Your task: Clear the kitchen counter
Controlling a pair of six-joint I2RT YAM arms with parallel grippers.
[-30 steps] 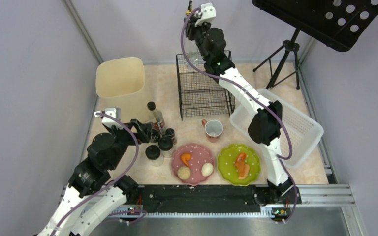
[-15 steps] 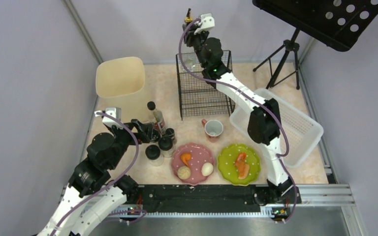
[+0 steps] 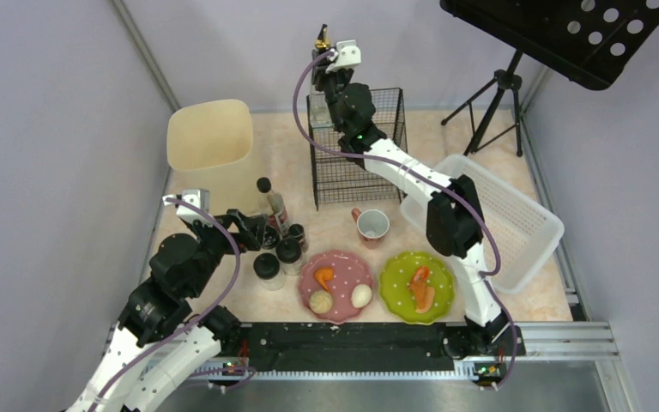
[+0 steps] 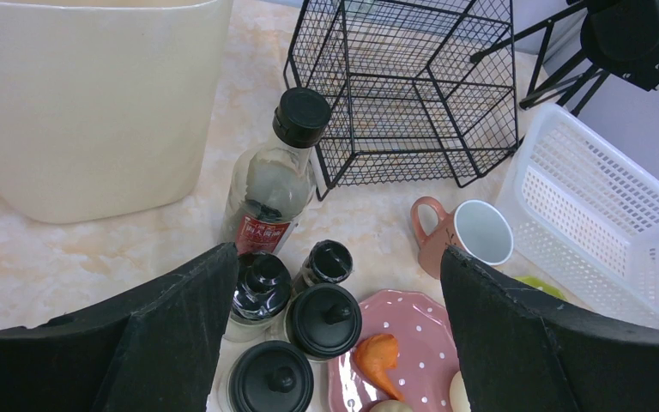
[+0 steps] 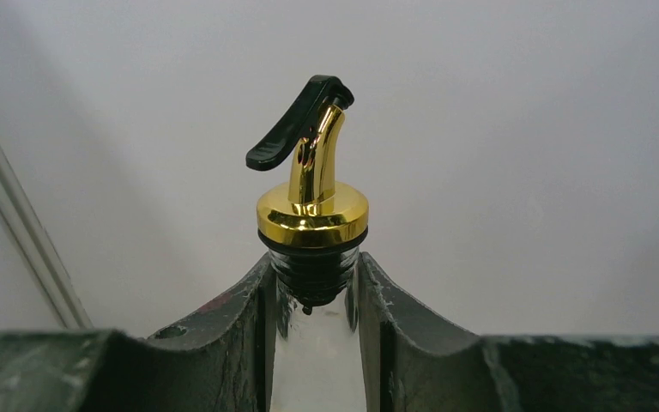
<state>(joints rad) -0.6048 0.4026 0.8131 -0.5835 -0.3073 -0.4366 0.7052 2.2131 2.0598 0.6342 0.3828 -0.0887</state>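
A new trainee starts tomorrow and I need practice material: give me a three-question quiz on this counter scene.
1. True or false: the left hand is shut.
2. What does the right hand grip? A a spoon; B a bottle with a gold spout; C a sponge.
3. What colour is the plate that holds the two pale round pieces?
Key: 1 false; 2 B; 3 pink.

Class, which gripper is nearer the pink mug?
Left. The left gripper hovers over the jars near the mug; the right gripper holds a pourer bottle up by the far wire rack.
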